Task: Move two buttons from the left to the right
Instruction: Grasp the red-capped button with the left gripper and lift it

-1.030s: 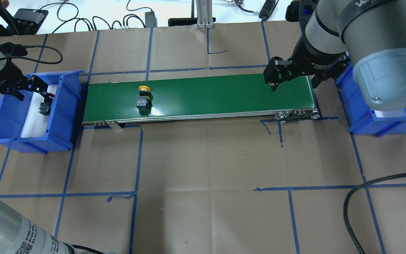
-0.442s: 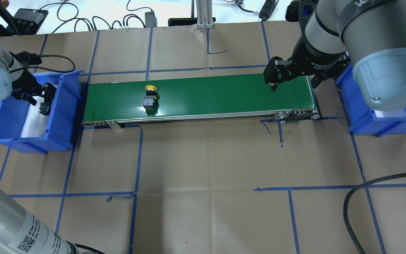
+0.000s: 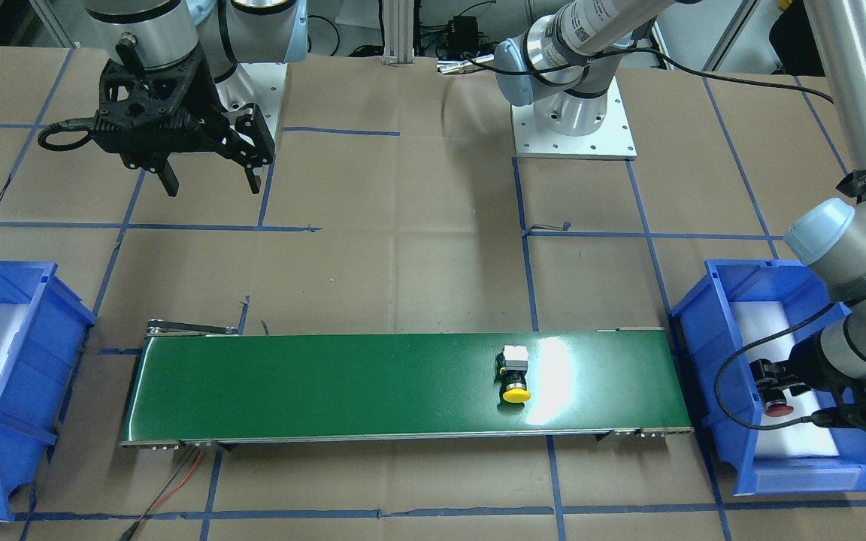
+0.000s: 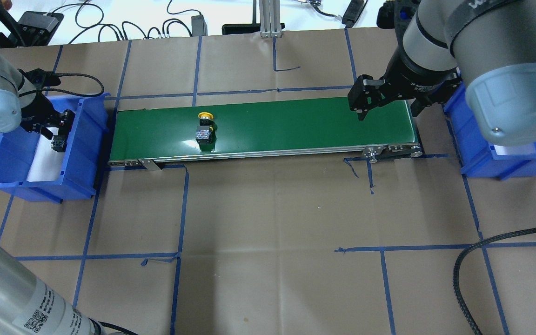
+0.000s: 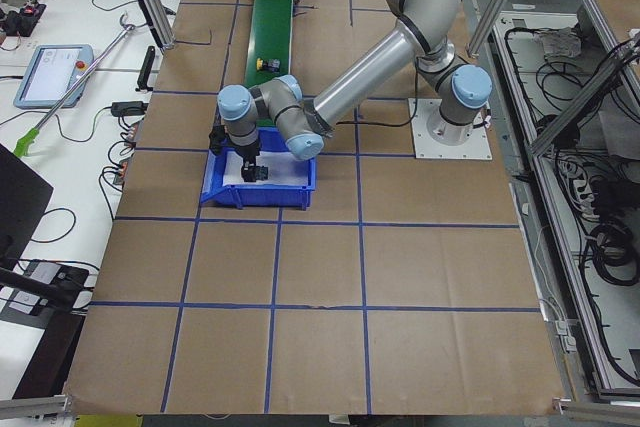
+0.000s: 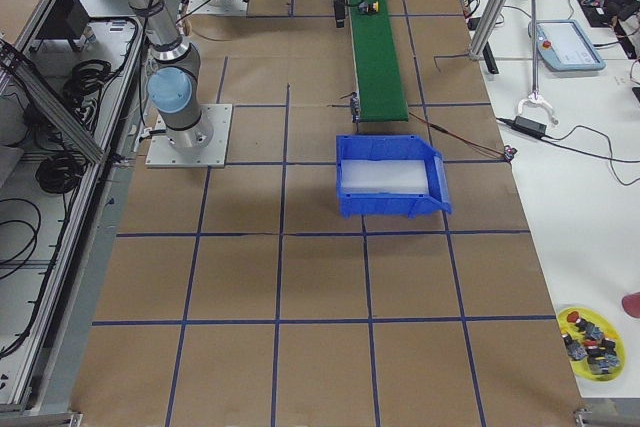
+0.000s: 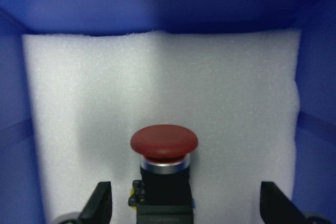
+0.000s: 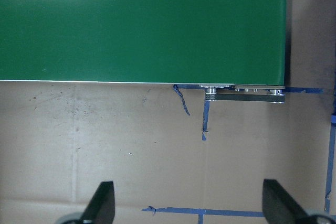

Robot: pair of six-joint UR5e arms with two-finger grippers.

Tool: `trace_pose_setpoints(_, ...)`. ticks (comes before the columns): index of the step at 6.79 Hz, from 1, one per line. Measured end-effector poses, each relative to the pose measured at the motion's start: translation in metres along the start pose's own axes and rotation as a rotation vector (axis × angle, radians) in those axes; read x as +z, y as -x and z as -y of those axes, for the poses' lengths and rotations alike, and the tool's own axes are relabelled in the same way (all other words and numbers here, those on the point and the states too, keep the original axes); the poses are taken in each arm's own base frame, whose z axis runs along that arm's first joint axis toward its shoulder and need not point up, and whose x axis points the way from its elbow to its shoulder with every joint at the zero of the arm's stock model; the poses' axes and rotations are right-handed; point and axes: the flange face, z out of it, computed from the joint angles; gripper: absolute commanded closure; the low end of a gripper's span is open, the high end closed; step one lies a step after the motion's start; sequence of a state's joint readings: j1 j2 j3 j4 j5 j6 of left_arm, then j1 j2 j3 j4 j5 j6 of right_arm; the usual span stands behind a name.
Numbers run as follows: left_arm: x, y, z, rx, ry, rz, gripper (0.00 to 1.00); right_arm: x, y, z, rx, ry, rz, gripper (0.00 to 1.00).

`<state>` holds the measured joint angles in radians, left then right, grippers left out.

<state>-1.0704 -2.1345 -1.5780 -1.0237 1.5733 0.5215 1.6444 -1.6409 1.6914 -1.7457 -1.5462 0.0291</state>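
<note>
1. The left gripper [image 7: 185, 192] is down inside the left blue bin [image 4: 84, 139], with its fingers [image 7: 101, 205] spread wide.
2. The red button [image 7: 164, 140] lies between those fingers on the white foam pad [image 7: 157, 66] lining the bin. There is a clear gap to each finger, so this gripper has hold of nothing.
3. In the left wrist view, the red cap is the end farther from the wrist and the black body is the nearer end. The bin's far wall rises beyond the cap.
4. The right gripper [image 3: 212, 182] hangs above the table by the end of the green belt [image 4: 296, 125] nearest the right blue bin [image 4: 477, 158]. Its fingers [image 8: 102, 203] are spread wide and there is nothing between them.
5. In the right wrist view, the belt's end lies ahead of the right fingertips. Only brown paper [image 8: 157, 140] and strips of blue tape [image 8: 205, 124] sit directly between them.
6. The yellow button [image 4: 204, 128] lies on its side on the belt, well apart from both grippers. It is much nearer the left gripper's end than the right gripper's.
7. Its yellow cap points away from the robot's base, and its grey-black body points toward the base.
8. Seen from the left gripper, the yellow button is beyond the bin wall, out along the belt toward the right gripper.
</note>
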Motion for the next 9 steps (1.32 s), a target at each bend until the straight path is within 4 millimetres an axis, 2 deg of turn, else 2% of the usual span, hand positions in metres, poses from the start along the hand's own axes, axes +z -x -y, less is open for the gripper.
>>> trace_pose_setpoints(1,0.000,0.001,0.001,-0.001,0.000,0.000,0.71,0.000,0.000,0.000,0.000,0.001,0.000,0.00)
trace_pose_setpoints(2,-0.001,0.002,0.002,-0.003,-0.002,0.004,0.88,0.000,0.000,0.000,0.000,0.001,0.000,0.00)
trace_pose_setpoints(3,-0.002,0.004,0.002,-0.005,-0.005,0.007,0.99,0.000,0.000,0.000,0.000,0.000,0.000,0.00)
trace_pose_setpoints(5,-0.013,0.007,0.006,-0.007,-0.017,0.011,1.00,0.000,0.000,0.000,0.000,-0.002,0.000,0.00)
trace_pose_setpoints(6,-0.025,0.006,0.006,-0.008,-0.023,0.013,1.00,-0.001,0.000,0.000,0.000,-0.003,0.000,0.00)
trace_pose_setpoints(7,-0.045,0.005,0.005,-0.007,-0.021,0.013,1.00,-0.001,0.000,0.000,0.000,-0.003,0.000,0.00)
trace_pose_setpoints(9,-0.118,0.006,0.007,-0.006,0.015,0.000,1.00,-0.001,0.000,0.000,0.000,-0.003,0.000,0.00)
